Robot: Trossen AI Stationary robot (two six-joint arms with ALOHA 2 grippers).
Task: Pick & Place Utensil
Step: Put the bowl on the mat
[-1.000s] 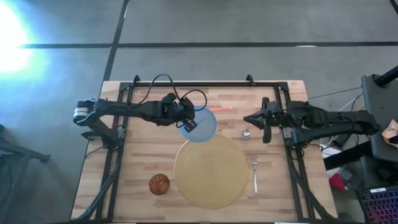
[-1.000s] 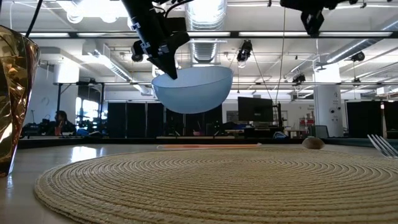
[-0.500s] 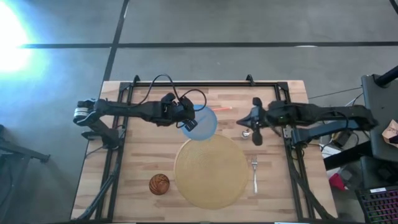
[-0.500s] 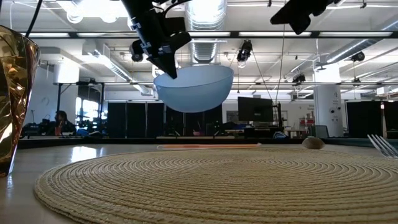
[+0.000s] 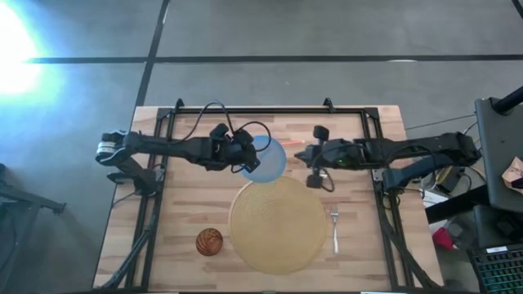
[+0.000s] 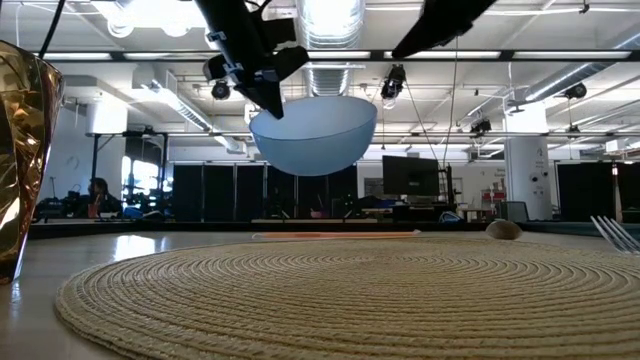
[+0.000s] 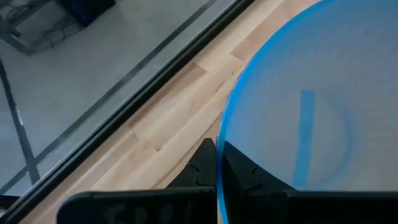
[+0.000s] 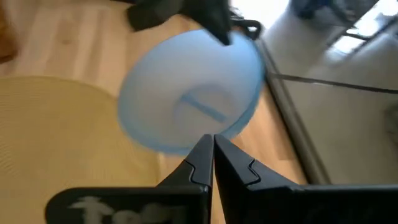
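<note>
A light blue bowl [image 5: 265, 159] [image 6: 313, 135] hangs upright above the table's far middle with my left gripper [image 5: 246, 157] [image 7: 217, 163] shut on it. My right gripper [image 5: 307, 160] [image 8: 210, 148] hovers just right of the bowl, shut and empty, pointing at it. A fork [image 5: 334, 227] lies on the wood right of the round woven placemat [image 5: 278, 224]. In the low view the fork [image 6: 503, 230] lies at the far right. A thin red stick [image 5: 292, 141] lies behind the bowl. My left gripper pinches the bowl's rim [image 7: 219, 140] on the side toward the table's left, one finger inside the bowl and one outside. The fingers slant down from the left [image 6: 262, 92]. The bowl hangs upright, lifted clear of table and placemat.
A golden-brown patterned glass [image 5: 209, 242] sits near the placemat's left front; it shows at the low view's left edge. Black rails [image 5: 270, 111] frame the table's far and side edges.
My right gripper has swept toward the table's left, from over the right rail to beside the bowl, rolling its wrist as it went; it stays shut. My left gripper has kept the bowl aloft in about the same place.
</note>
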